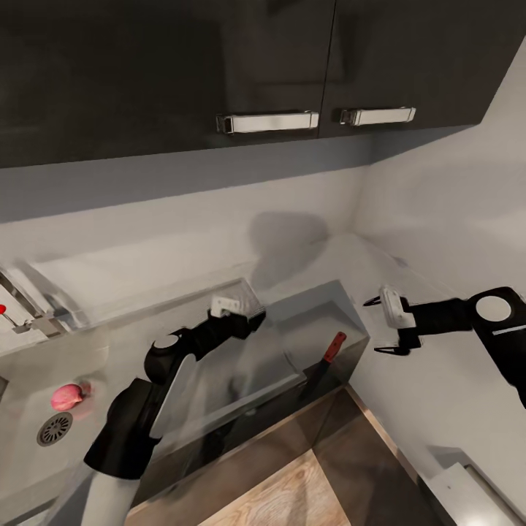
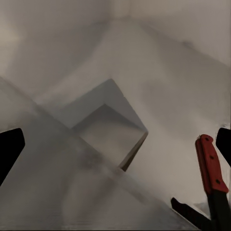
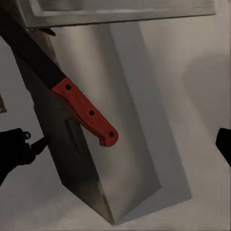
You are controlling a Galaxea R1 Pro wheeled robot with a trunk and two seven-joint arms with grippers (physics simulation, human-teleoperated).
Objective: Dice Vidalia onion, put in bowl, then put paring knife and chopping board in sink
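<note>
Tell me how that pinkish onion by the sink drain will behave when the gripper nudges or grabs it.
The Vidalia onion looks rounded, so a nudge would probably send it rolling across the smooth steel sink. Its curved surface may slip from the jaws unless gripped across its widest part. It seems small, likely light.

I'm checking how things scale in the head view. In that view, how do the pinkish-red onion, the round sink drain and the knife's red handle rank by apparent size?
Largest to smallest, as seen in the head view:
1. Round grey sink drain
2. Pinkish-red rounded onion, close to the drain in size, so that order is unsure
3. Red knife handle, clearly slimmest, though farther from the camera
</note>
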